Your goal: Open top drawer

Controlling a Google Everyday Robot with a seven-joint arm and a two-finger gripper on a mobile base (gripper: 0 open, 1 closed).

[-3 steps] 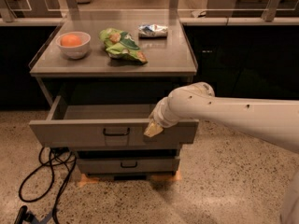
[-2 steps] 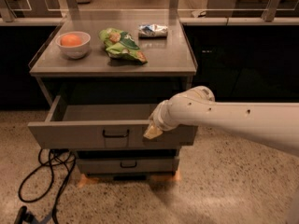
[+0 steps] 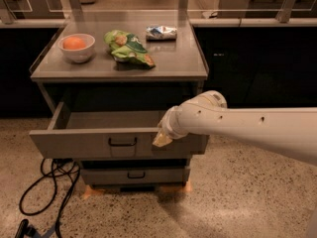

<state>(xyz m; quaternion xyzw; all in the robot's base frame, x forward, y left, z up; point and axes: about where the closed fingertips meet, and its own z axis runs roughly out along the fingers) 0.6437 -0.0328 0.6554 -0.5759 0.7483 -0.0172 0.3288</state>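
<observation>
The top drawer (image 3: pixel 89 144) of the grey metal cabinet is pulled well out, showing its plain grey tray interior (image 3: pixel 109 119). Its small black bracket handle (image 3: pixel 122 142) sits at the centre of the front. My gripper (image 3: pixel 162 139) is at the drawer's front edge, right of the handle, at the end of my white arm (image 3: pixel 247 125), which reaches in from the right. A lower, smaller drawer (image 3: pixel 134 175) with a like handle is closed beneath it.
On the cabinet top (image 3: pixel 168 66) stand a white bowl with an orange fruit (image 3: pixel 76 46), a green snack bag (image 3: pixel 128 47) and a blue-white packet (image 3: pixel 161 32). Black cables (image 3: pixel 52 182) lie on the speckled floor at the lower left. Dark counters run behind.
The drawer has come slightly further out toward the camera, and my gripper and arm have moved with its front edge.
</observation>
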